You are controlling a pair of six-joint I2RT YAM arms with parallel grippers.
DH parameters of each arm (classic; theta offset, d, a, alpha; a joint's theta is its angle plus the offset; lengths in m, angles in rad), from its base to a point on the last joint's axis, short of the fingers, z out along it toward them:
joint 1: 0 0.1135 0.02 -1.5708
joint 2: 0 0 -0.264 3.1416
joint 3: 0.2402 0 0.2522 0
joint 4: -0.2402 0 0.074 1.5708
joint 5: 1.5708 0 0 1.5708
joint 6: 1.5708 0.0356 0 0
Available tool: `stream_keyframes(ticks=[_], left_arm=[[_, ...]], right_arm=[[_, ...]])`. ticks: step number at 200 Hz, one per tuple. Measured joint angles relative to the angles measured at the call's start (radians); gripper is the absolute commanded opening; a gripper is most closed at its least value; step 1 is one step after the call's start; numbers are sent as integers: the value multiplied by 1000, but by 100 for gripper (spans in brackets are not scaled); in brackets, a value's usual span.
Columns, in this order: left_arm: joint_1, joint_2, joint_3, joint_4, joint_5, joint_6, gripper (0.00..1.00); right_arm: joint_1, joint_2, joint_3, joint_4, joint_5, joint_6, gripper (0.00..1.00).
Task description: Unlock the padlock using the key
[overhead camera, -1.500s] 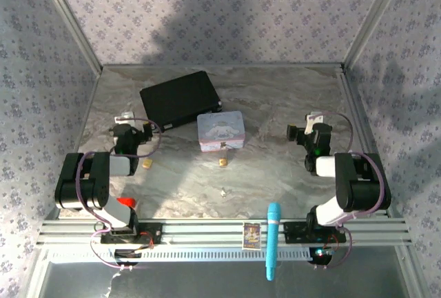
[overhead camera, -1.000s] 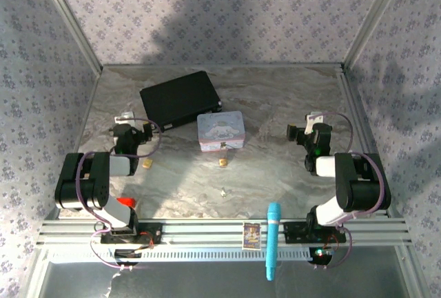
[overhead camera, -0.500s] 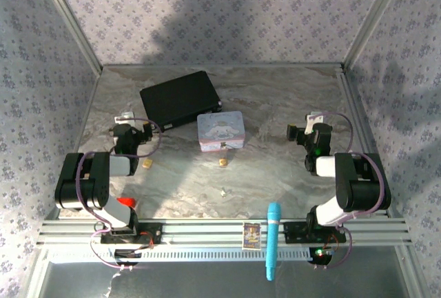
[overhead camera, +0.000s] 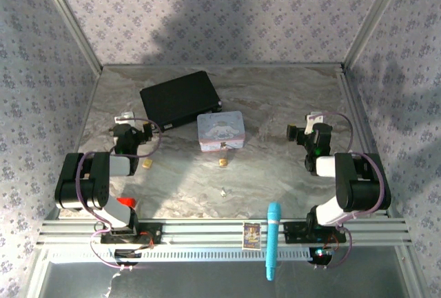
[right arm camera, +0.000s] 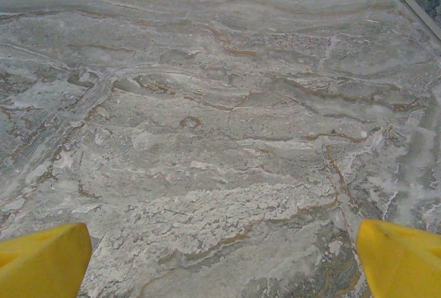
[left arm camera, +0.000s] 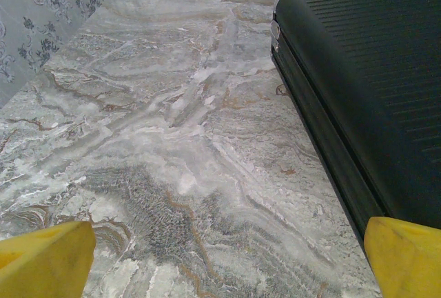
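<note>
Left gripper (overhead camera: 126,118) & right gripper (overhead camera: 314,120) empty w/ fingers apart; flat key (overhead camera: 223,192) nr padlock (overhead camera: 222,162) may skid when pinched.

Marble-pattern table (overhead camera: 275,98), grey with brown veins. Floral wallpaper walls (overhead camera: 220,15) on three sides.
Pastel tin (overhead camera: 220,130) near table centre, lid printed with cartoon figure.
Black ribbed case (overhead camera: 180,99) at 11 o'clock from tin, right up against it, lying flat and skewed; its long side fills right of left wrist view (left arm camera: 372,70).
Small yellowish block (overhead camera: 147,164) at 8 o'clock from tin, well apart.
Aluminium rail (overhead camera: 207,230) along 6 o'clock edge.
Blue cylindrical tool (overhead camera: 273,239) lying across rail at 5 o'clock.
Small picture card (overhead camera: 252,235) at 9 o'clock of tool, just beside.
Red item (overhead camera: 125,202) at 7 o'clock, partly hidden.
</note>
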Motion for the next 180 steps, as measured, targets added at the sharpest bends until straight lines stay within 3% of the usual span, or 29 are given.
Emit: stream_keyframes(ticks=[30, 86, 109, 142, 162, 180], left_arm=[[0, -78, -11, -46, -3, -3, 100], [-9, -330, 0, -256, -7, -78, 100], [-16, -426, 54, -445, 0, -181, 100], [-17, -572, 110, -623, 71, -406, 100], [-33, -606, 126, -732, 174, -517, 100], [-104, -603, 159, -858, 243, -569, 100]], right_arm=[[0, -63, 9, -81, -6, -1, 99], [0, -383, 66, -331, -38, 29, 99], [0, -458, 144, -509, -50, 122, 99], [7, -531, 181, -702, -167, 223, 99], [59, -564, 189, -832, -216, 285, 98], [143, -585, 196, -937, -237, 339, 97]])
